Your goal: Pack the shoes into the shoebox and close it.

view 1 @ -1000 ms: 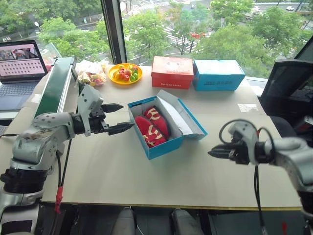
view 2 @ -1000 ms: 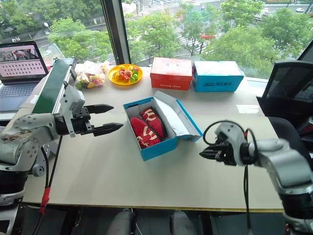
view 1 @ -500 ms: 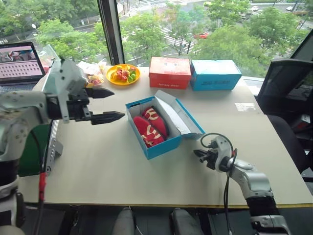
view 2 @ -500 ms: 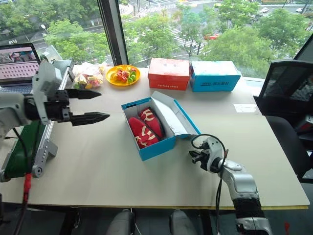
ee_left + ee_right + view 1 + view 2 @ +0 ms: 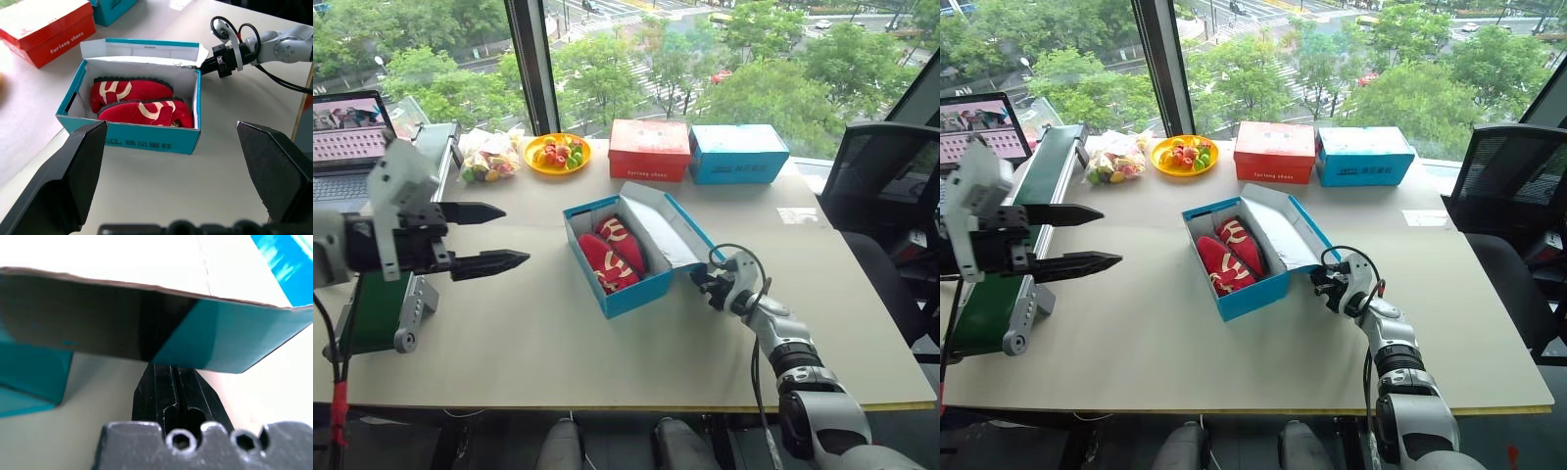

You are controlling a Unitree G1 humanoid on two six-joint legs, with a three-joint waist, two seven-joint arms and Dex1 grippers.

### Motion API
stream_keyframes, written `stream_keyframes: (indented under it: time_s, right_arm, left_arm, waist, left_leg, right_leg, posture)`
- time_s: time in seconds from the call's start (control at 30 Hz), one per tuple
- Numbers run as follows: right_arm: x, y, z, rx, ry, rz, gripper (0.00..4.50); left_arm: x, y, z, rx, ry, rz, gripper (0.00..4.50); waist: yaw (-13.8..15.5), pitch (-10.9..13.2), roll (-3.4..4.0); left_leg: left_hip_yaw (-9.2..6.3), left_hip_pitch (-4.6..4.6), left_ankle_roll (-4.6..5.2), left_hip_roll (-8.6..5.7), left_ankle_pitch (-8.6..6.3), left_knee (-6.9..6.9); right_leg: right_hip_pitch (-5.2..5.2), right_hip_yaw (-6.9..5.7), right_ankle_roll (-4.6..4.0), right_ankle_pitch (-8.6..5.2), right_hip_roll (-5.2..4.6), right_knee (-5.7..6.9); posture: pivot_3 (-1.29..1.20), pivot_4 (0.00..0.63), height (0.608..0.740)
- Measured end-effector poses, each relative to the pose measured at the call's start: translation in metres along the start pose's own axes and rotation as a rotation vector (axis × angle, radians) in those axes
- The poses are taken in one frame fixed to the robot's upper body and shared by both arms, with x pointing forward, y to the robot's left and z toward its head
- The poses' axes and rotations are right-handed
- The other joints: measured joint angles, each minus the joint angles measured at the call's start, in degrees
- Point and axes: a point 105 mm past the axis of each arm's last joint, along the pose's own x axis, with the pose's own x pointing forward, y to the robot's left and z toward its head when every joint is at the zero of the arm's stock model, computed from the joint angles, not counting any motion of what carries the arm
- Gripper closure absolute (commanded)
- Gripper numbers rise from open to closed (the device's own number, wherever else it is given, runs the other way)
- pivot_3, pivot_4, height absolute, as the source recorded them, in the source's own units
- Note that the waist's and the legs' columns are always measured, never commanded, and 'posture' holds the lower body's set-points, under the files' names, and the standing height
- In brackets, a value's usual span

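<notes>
The right gripper (image 5: 709,281) has been brought in from the open table to the near corner of the lid (image 5: 664,227), its fingers pressed together and slid just under the lid's overhanging edge. In the right wrist view the blue underside of the lid (image 5: 146,328) lies directly above the closed fingers (image 5: 173,387), touching or nearly so; whether it is already being lifted cannot be told. From this it is judged that packing is finished and closing is starting, with the lid to be pushed up and over from below.

Ahead and to the left of this gripper stands the shoebox (image 5: 631,292), open, with both shoes (image 5: 612,255) lying side by side inside, soles toward the lid side. The lid is hinged on the far side from the left gripper and leans outward toward the right one.

The left gripper (image 5: 499,237) has been drawn back and raised since a second ago, when it hung just beside the box. It is now well apart from it, fingers spread wide and empty. The box and shoes have not been shifted.
</notes>
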Motion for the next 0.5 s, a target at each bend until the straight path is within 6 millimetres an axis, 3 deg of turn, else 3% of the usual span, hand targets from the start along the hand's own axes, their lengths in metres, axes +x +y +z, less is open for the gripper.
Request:
stream_keyframes:
  time_s: [0.1, 0.23, 0.33, 0.43, 0.5]
  right_arm:
    - [0.008, 0.017, 0.026, -0.017, -0.091, 0.081, 4.47]
    - [0.015, 0.043, 0.086, -0.089, -0.235, 0.191, 4.47]
    - [0.012, 0.067, 0.116, -0.126, -0.271, 0.296, 4.47]
    - [0.009, 0.093, 0.126, -0.166, -0.232, 0.408, 4.47]
    - [0.007, 0.114, 0.119, -0.231, -0.143, 0.5, 4.47]
  left_arm:
    - [-0.006, -0.001, 0.002, -0.001, -0.016, 0.022, 0.0]
    - [-0.013, 0.0, 0.008, 0.016, -0.044, 0.071, 0.0]
    - [-0.017, 0.002, 0.01, 0.007, -0.079, 0.097, 0.0]
    - [-0.02, 0.003, 0.013, 0.014, -0.097, 0.126, 0.0]
    - [-0.021, 0.004, 0.014, 0.016, -0.105, 0.138, 0.0]
  waist:
    - [-0.2, 0.0, 0.03]
    - [-0.1, 0.1, 0.1]
    - [0.0, 0.1, 0.1]
    - [0.2, 0.1, 0.1]
    - [0.2, 0.1, 0.11]
  left_leg:
    - [0.01, -0.08, 0.0, 0.02, -0.01, -0.1]
    - [0.01, -0.18, -0.01, 0.02, -0.01, -0.17]
    - [0.0, -0.21, -0.04, 0.02, -0.03, -0.21]
    - [0.0, -0.22, -0.04, 0.01, -0.04, -0.23]
    - [0.01, -0.23, -0.05, 0.01, -0.04, -0.23]
  right_leg:
    - [-0.13, 0.0, -0.04, -0.02, 0.01, 0.03]
    - [-0.23, -0.01, -0.05, -0.04, 0.0, 0.05]
    - [-0.25, -0.03, -0.09, -0.07, -0.01, 0.04]
    - [-0.25, -0.05, -0.12, -0.08, -0.02, 0.02]
    - [-0.29, -0.06, -0.13, -0.09, -0.02, 0.03]
  posture:
    - [0.0, 0.15, 0.739]
    - [0.0, 0.15, 0.739]
    - [0.0, 0.15, 0.739]
    - [0.0, 0.15, 0.739]
    - [0.0, 0.15, 0.739]
